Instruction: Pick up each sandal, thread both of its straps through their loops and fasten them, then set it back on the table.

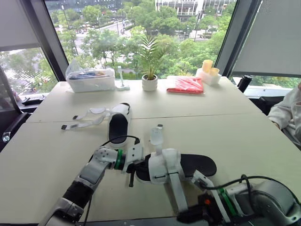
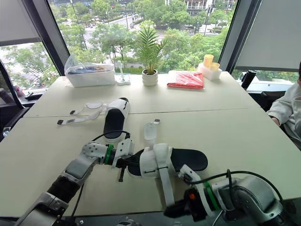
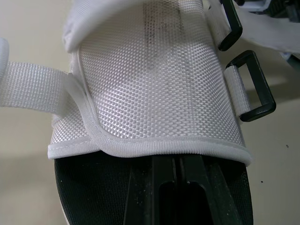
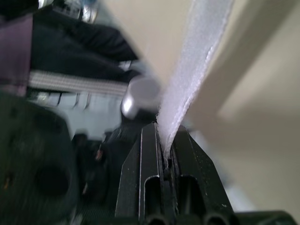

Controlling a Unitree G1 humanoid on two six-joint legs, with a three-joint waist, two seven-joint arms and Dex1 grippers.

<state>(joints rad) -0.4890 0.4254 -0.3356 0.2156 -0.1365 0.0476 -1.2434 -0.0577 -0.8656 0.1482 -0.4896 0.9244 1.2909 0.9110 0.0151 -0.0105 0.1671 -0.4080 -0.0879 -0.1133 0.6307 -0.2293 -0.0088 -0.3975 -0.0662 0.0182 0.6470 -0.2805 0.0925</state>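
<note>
Near sandal (image 1: pixel 190 165) lies on the table (image 1: pixel 244 136), close in front. Left tool (image 1: pixel 136 168) is at the black sole's end, fingers pressed near together; it seems to pinch the sole edge, hard to confirm. Right tool (image 4: pixel 165 140) is clamped on the end of one long white strap (image 4: pixel 197 61). Two black loops (image 3: pixel 255 89) sit beside the white upper, only their short white tabs threaded through. Far sandal (image 1: pixel 118 123) sits farther back, straps spread flat on the table.

Coarse woven white cloth sandal upper (image 3: pixel 154 84), glossy black plastic loops (image 3: pixel 255 86).
</note>
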